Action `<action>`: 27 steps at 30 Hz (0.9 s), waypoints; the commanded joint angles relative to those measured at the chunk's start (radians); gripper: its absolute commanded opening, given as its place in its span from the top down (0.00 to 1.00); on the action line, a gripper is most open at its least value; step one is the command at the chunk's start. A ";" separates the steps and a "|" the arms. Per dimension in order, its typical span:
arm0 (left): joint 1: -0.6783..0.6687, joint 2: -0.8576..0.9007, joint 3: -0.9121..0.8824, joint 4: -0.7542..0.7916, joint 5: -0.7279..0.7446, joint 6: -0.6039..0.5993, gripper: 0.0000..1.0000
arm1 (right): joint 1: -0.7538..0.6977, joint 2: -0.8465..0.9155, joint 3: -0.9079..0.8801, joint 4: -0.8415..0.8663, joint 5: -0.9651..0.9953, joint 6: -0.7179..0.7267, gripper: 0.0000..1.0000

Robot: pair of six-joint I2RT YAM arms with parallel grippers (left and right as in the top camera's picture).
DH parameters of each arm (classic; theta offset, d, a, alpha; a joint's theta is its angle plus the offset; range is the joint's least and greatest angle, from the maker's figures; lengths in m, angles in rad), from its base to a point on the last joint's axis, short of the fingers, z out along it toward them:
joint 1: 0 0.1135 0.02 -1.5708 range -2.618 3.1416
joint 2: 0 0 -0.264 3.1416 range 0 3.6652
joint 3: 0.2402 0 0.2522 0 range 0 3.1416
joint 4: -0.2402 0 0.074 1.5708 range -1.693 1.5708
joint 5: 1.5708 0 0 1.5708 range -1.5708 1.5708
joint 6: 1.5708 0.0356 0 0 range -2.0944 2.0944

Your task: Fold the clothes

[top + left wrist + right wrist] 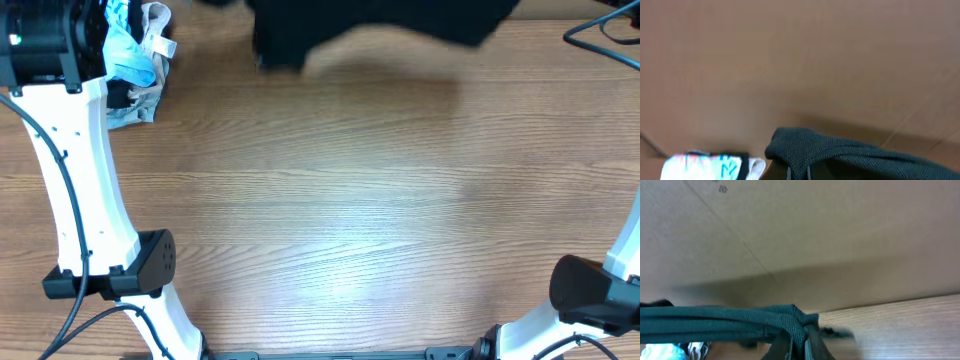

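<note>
The black T-shirt [380,25] hangs stretched above the table's far edge, blurred in the overhead view, its top cut off by the frame. My grippers are out of the overhead view. In the left wrist view my left gripper [798,172] is shut on a bunched corner of the black T-shirt [840,152]. In the right wrist view my right gripper [802,342] is shut on another bunched corner of the black T-shirt [740,322], which runs taut to the left.
A light-blue garment with white lettering [130,50] lies on a beige garment [150,80] at the far left, by the left arm [75,170]. It also shows in the left wrist view [705,167]. The wooden table [350,220] spreads below. A black cable [600,40] on my right arm shows far right.
</note>
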 commanded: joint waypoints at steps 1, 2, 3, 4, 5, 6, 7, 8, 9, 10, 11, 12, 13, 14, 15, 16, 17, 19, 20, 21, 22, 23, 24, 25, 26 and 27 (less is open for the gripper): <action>0.024 -0.024 0.024 -0.038 -0.023 0.063 0.96 | -0.027 0.051 0.014 -0.003 0.090 0.007 0.96; 0.022 -0.016 0.024 -0.070 -0.013 0.066 0.96 | -0.024 0.074 0.014 -0.016 0.090 0.006 0.96; 0.018 -0.004 0.024 -0.107 -0.010 0.066 0.96 | -0.019 0.102 0.014 -0.035 0.090 0.003 0.96; 0.016 0.010 0.024 -0.148 -0.010 0.065 0.96 | -0.012 0.128 0.014 -0.054 0.090 -0.003 0.96; 0.009 0.026 0.024 -0.192 -0.010 0.066 0.96 | -0.004 0.157 0.014 -0.074 0.090 -0.010 0.96; 0.003 0.044 0.024 -0.240 -0.010 0.066 0.96 | 0.005 0.184 0.014 -0.095 0.090 -0.019 0.96; -0.003 0.064 0.024 -0.293 -0.010 0.065 0.96 | 0.013 0.210 0.014 -0.117 0.091 -0.030 0.96; -0.007 0.085 0.024 -0.348 -0.010 0.064 0.96 | 0.023 0.237 0.014 -0.139 0.090 -0.040 0.96; -0.011 0.108 0.024 -0.402 -0.010 0.065 0.95 | 0.032 0.260 0.014 -0.162 0.090 -0.053 0.96; -0.014 0.134 0.024 -0.459 -0.011 0.065 0.95 | 0.039 0.281 0.014 -0.189 0.091 -0.063 0.96; -0.016 0.160 0.024 -0.512 -0.011 0.065 0.96 | 0.044 0.300 0.014 -0.219 0.091 -0.080 0.96; -0.017 0.186 0.024 -0.563 -0.010 0.062 0.96 | 0.048 0.313 0.014 -0.251 0.094 -0.093 0.96; -0.017 0.212 0.024 -0.612 -0.010 0.052 0.96 | 0.049 0.323 0.014 -0.285 0.099 -0.103 0.96; -0.017 0.236 0.024 -0.657 -0.010 0.040 0.96 | 0.049 0.330 0.014 -0.317 0.099 -0.106 0.96; -0.017 0.256 0.024 -0.698 -0.009 0.030 0.96 | 0.049 0.331 0.014 -0.350 0.099 -0.106 0.96; -0.017 0.275 0.024 -0.734 -0.007 0.027 0.96 | 0.049 0.331 0.014 -0.382 0.099 -0.117 0.96; -0.017 0.290 0.024 -0.764 0.002 0.027 0.96 | 0.049 0.326 0.014 -0.415 0.099 -0.130 0.96; -0.017 0.305 0.018 -0.776 0.045 0.032 0.96 | 0.041 0.314 0.014 -0.492 0.103 -0.139 0.96; -0.018 0.304 0.011 -0.776 0.076 0.032 0.96 | 0.036 0.310 0.014 -0.528 0.102 -0.147 0.96; -0.019 0.302 0.011 -0.776 0.108 0.032 0.96 | 0.032 0.305 0.014 -0.563 0.102 -0.151 0.96; -0.020 0.298 0.011 -0.776 0.140 0.032 0.96 | 0.028 0.301 0.014 -0.590 0.102 -0.150 0.96; -0.023 0.293 0.011 -0.776 0.167 0.032 0.96 | 0.023 0.294 0.014 -0.617 0.102 -0.151 0.96; -0.027 0.285 0.011 -0.776 0.185 0.032 0.96 | 0.020 0.285 0.014 -0.647 0.101 -0.154 0.96; -0.032 0.277 0.011 -0.776 0.198 0.031 0.96 | 0.018 0.275 0.014 -0.671 0.102 -0.157 0.96; -0.039 0.266 0.010 -0.776 0.200 0.031 0.96 | 0.015 0.265 0.014 -0.693 0.104 -0.158 0.96; -0.048 0.252 0.003 -0.776 0.199 0.031 0.96 | 0.013 0.252 0.014 -0.716 0.111 -0.158 0.96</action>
